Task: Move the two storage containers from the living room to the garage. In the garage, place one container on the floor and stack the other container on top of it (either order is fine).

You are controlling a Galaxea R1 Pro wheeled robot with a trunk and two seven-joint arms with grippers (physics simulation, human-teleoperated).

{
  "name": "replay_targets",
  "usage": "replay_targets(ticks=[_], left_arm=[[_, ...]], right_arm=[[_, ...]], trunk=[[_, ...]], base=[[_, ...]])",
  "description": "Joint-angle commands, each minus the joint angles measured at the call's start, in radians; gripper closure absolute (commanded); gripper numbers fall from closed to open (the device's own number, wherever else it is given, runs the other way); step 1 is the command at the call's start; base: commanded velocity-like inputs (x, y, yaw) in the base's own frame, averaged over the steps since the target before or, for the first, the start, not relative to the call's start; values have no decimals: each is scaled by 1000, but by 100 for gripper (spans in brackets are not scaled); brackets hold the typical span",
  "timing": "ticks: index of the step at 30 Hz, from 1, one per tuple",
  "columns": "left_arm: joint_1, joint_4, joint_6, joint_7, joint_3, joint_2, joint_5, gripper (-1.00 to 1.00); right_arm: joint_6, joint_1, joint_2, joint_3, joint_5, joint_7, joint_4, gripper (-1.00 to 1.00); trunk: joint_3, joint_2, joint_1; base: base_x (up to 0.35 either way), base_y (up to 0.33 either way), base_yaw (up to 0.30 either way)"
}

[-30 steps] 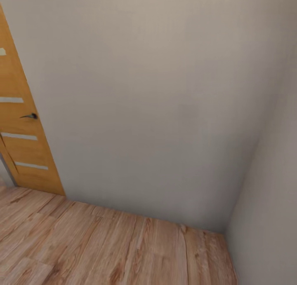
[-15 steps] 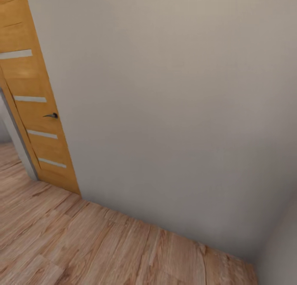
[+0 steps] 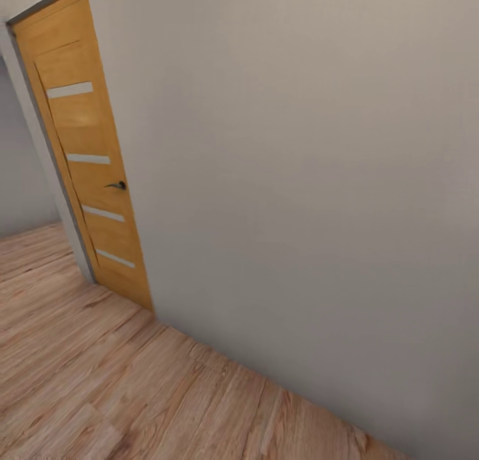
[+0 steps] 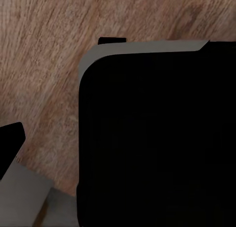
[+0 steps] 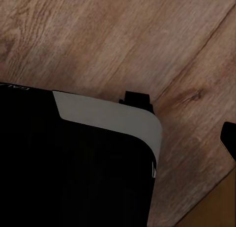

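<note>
Wall [image 3: 299,181], pale and plain, takes up most of the head view, running from far left to near right. Below it lies light wood-plank flooring [image 3: 100,380], which marks this as a wood-floored room or passage rather than the garage, whose concrete is nowhere to be seen. At far left stands an orange wooden door [image 3: 90,161] with pale horizontal strips and a small dark handle [image 3: 118,185]. Judging from this, the task looks barely begun or midway through a trip: the robot appears to be travelling, and neither orange-red bin can be located from these pictures. Both wrist views look down past the robot's own black body [image 4: 157,138] onto the planks. The only writing is a few faint pale letters on that body [image 5: 17,87], too small to read. The fingers' state cannot be told for either arm.
</note>
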Motion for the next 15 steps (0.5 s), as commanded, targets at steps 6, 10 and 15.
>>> replay_targets(ticks=[6,10,15], left_arm=[[0,0,-2,0,1,0,2,-100],[0,-1,-2,0,1,0,2,-100],[0,-1,-2,0,1,0,2,-100]], right_arm=[[-7,-1,0,8,-11,6,3,-100],[-13,-1,1,8,-11,-4,3,-100],[-18,-1,5,8,-15,-54,3,-100]], trunk=[[-1,-1,0],[-1,-1,0],[-1,-1,0]], base=[[41,0,270],[4,0,270],[1,0,270]])
